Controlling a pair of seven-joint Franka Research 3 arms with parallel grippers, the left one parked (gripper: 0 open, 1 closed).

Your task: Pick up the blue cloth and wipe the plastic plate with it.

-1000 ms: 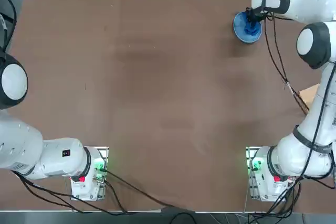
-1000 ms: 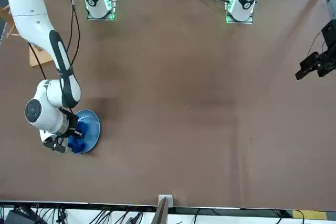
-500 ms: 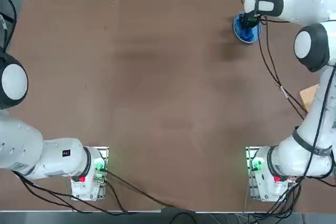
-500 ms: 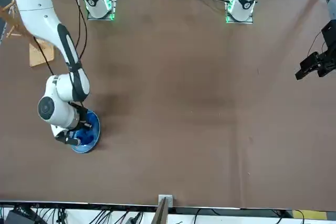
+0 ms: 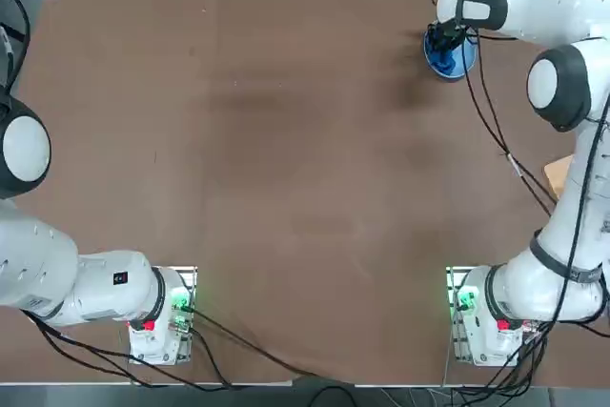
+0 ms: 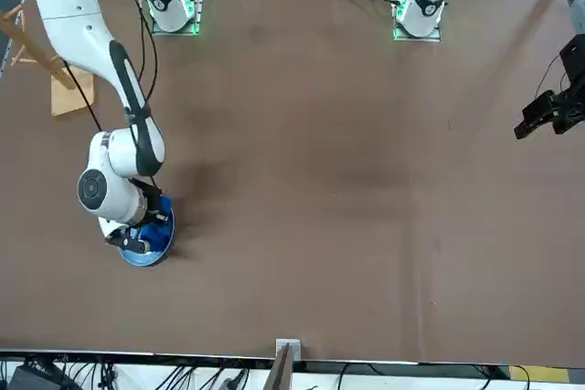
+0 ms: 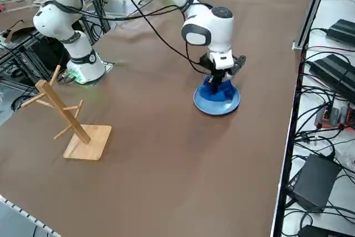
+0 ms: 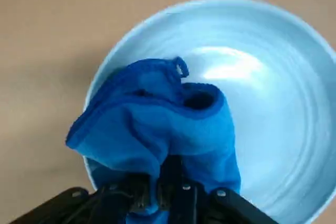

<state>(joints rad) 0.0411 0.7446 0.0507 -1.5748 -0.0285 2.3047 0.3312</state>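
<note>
Toward the far edge of the tabletop [image 5: 286, 188], in its right-hand half, I see the plastic plate [image 7: 217, 104] lying flat, its smooth light-blue inside facing up. My right gripper [image 8: 156, 179] is over one side of it, the two fingers pinching the blue cloth [image 8: 157, 114] between them. From the wrist I make out bunched folds with darker stitched edges and a small loop; one corner reaches out past the plate's rim, while a broad part of the plate's inside is uncovered. My right arm [image 6: 87, 34] stretches out from its mount by the near edge, with black cables [image 5: 491, 121] hanging alongside. Closer to the near edge than the plate, and farther to the right, a wooden stand [image 7: 89, 142] has a square base, a slanting post and several pegs
</note>
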